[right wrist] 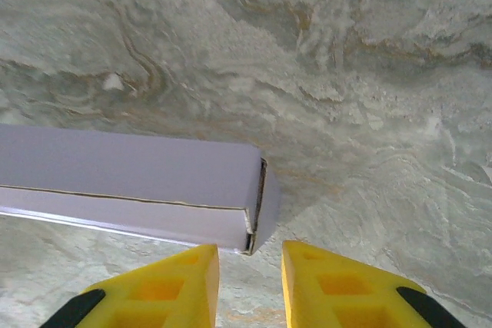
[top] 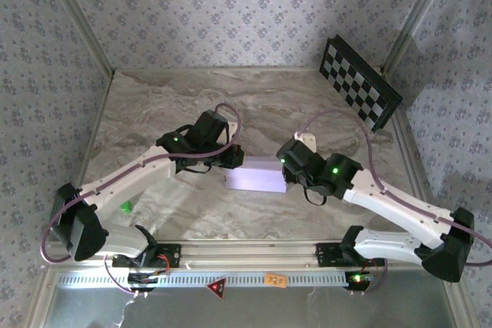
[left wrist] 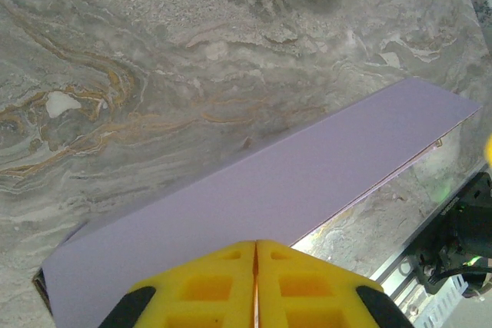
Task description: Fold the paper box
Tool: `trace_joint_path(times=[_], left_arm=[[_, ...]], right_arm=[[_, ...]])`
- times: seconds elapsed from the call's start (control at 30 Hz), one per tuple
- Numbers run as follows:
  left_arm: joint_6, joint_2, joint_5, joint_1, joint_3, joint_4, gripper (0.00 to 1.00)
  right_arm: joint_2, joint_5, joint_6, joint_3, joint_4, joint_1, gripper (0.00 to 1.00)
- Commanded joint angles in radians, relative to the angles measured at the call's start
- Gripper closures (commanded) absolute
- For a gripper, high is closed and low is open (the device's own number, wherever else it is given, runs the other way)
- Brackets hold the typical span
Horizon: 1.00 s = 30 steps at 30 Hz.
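One paper box (top: 256, 175) lies between two grippers: left gripper (left wrist: 255, 255) fingers shut together above it, right gripper (right wrist: 250, 263) narrowly parted, holding nothing

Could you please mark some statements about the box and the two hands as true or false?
1. The left hand has its fingers closed together. True.
2. The right hand is clamped on the paper box. False: its fingers are apart, with the box's end just ahead of them.
3. The paper box lies between the two hands. True.
4. The checkerboard panel lies under the box. False: it stands at the far right of the table.
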Motion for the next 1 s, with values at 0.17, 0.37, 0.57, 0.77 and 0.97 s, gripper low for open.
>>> trace_joint_path(times=[0.17, 0.37, 0.57, 0.77, 0.97], left_arm=[[-0.02, -0.01, -0.002, -0.018, -0.031, -0.028, 0.9], [-0.033, -0.022, -0.012, -0.022, -0.047, -0.018, 0.9], [-0.04, -0.032, -0.019, -0.024, -0.073, -0.016, 0.9], [-0.05, -0.032, -0.019, -0.025, -0.09, -0.006, 0.9], [-0.048, -0.034, -0.023, -0.028, -0.084, -0.016, 0.9]], right_arm=[[0.007, -0.07, -0.031, 0.101, -0.016, -0.005, 0.76], [0.09, -0.132, -0.059, 0.099, 0.017, -0.061, 0.81], [0.097, -0.18, -0.036, -0.013, 0.053, -0.101, 0.84], [0.073, -0.189, -0.043, 0.009, 0.05, -0.114, 0.85], [0.087, -0.195, -0.082, 0.07, 0.035, -0.129, 0.86]])
